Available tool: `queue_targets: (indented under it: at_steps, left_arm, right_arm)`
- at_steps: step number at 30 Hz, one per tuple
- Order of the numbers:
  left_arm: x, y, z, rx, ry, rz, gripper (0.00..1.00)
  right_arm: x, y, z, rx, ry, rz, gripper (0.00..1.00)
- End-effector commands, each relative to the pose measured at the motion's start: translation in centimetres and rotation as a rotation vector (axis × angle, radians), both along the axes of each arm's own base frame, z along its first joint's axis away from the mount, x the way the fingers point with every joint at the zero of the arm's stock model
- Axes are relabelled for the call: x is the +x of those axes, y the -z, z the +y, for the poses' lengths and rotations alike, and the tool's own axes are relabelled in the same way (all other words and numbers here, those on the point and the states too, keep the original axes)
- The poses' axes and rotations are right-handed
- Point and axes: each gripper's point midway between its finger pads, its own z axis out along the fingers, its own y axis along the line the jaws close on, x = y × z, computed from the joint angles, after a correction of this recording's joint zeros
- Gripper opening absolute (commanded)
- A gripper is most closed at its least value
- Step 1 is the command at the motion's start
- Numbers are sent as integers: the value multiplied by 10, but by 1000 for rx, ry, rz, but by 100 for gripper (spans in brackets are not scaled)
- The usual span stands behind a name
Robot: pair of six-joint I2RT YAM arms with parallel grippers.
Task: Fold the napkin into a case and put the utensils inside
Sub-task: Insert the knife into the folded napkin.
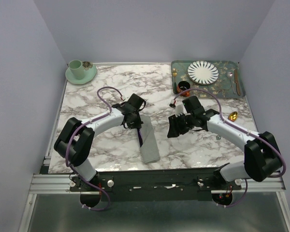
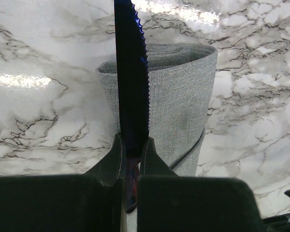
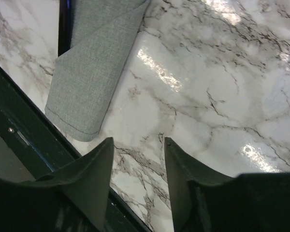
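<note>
Both arms bend inward over the table (image 1: 106, 87), the left gripper (image 2: 133, 147) clamped on a dark blue knife (image 2: 131, 72) above the grey case (image 2: 179, 96) near the near edge, the right gripper (image 3: 137, 145) half-open and empty.

We are looking at a robotics lab cell. Plain lavender walls (image 1: 150, 29) box in the marble tabletop (image 1: 106, 94). An aluminium rail (image 1: 154, 180) at 6 o'clock carries the left arm (image 1: 94, 123) and right arm (image 1: 227, 128).

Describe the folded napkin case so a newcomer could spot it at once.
On the marble table, look between the two arms, toward the near edge. The napkin case lies there, a long narrow strip of matte grey cloth. It is the only cloth in view, and the left gripper has its jaws shut on a dark blue serrated knife above it.
</note>
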Motion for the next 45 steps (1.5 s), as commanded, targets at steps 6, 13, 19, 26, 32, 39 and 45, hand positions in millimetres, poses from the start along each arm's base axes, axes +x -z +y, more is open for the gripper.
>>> queue_targets:
  at_steps: [6,13,19,26,32,39,45]
  left_arm:
    - [3,-4,-6,-4,5,2,0]
    - [5,-8,-9,-24,13,-17,0]
    - [6,-7,-14,-41,22,-18,0]
    - [5,-6,-18,-55,33,-8,0]
    - [5,-6,-17,-54,32,-5,0]
    - [8,-11,-19,-62,31,-14,0]
    - [2,-5,-19,-59,37,12,0]
  right_arm:
    - [-39,-38,51,159,-430,-404,42]
    - [-90,-38,74,166,-830,-628,34]
    - [-131,-21,84,188,-1122,-771,36]
    - [-153,13,97,144,-1357,-882,31]
    - [-140,42,110,6,-1377,-921,20]
    - [-120,52,120,-100,-1299,-982,20]
    - [-106,59,123,-169,-1239,-1004,19]
